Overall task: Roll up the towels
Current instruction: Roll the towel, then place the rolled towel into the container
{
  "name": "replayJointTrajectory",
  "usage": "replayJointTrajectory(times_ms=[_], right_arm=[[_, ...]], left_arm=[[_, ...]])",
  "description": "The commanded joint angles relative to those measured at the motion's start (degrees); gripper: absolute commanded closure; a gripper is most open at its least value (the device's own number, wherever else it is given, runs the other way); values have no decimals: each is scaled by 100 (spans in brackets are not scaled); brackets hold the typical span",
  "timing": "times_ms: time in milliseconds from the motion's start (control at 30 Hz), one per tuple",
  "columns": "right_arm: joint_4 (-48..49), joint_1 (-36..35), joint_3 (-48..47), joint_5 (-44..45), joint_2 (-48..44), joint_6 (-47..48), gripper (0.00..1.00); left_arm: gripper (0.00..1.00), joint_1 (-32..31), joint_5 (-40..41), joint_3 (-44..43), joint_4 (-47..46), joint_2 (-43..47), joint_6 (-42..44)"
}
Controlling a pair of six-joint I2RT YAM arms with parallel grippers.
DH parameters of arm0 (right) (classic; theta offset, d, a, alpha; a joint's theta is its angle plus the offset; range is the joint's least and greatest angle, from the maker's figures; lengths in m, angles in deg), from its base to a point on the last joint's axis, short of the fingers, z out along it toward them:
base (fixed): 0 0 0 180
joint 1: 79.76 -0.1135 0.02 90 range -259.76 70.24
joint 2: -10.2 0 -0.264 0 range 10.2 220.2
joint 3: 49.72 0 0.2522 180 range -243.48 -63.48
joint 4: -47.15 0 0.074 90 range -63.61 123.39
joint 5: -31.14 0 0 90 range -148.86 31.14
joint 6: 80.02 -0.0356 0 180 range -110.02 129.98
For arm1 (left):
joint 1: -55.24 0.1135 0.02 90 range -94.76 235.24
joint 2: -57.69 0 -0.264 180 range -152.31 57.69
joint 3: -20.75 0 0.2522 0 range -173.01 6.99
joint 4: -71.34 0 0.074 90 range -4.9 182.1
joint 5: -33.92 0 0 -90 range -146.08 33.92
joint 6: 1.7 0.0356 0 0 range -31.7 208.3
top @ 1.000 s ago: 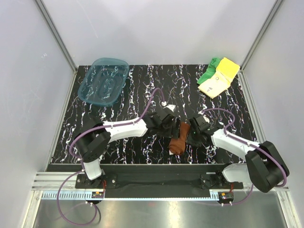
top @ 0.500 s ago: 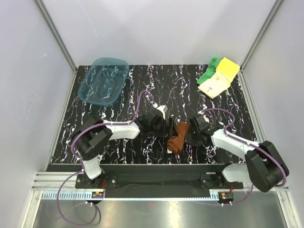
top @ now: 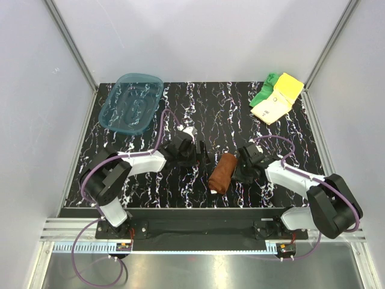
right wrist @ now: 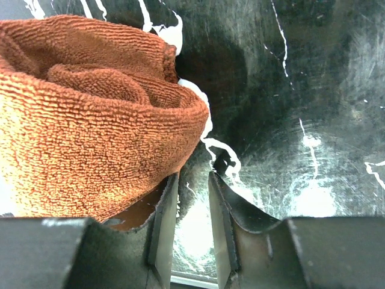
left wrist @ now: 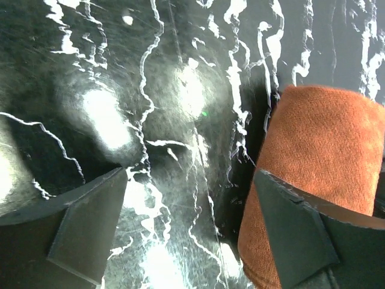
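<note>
I count one of three done: brown towel (top: 221, 173) lies rolled at lower centre of the table (top: 228, 114), left jaws wide open and empty beside it, right jaws nearly closed on nothing against its right side, yellow towel (top: 274, 107) and green towel (top: 263, 91) unrolled upper right.

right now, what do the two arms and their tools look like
The left arm and right arm match: white links joined by bulky black joints, with purple cables looping from each base along the arm. The left tool and right tool each have two flat, dark grey, wedge-shaped fingers.
</note>
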Motion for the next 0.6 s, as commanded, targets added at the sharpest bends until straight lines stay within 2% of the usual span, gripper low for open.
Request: replayJointTrajectory(times_ms=[0, 133, 333, 400, 567], right_arm=[[78, 22, -252, -19, 92, 16, 66], [61, 22, -287, -18, 92, 24, 66], [96, 13, -349, -18, 215, 51, 66], [148, 22, -357, -19, 250, 33, 66], [175, 22, -384, -159, 303, 42, 66]], left_arm=[[4, 47, -683, 225, -744, 309, 228], [1, 47, -1442, 726, -2140, 801, 88], [1, -23, -2075, 946, -2705, 776, 105], [1, -67, -2085, 920, -2715, 758, 122], [1, -445, -1444, 306, -1600, 451, 579]])
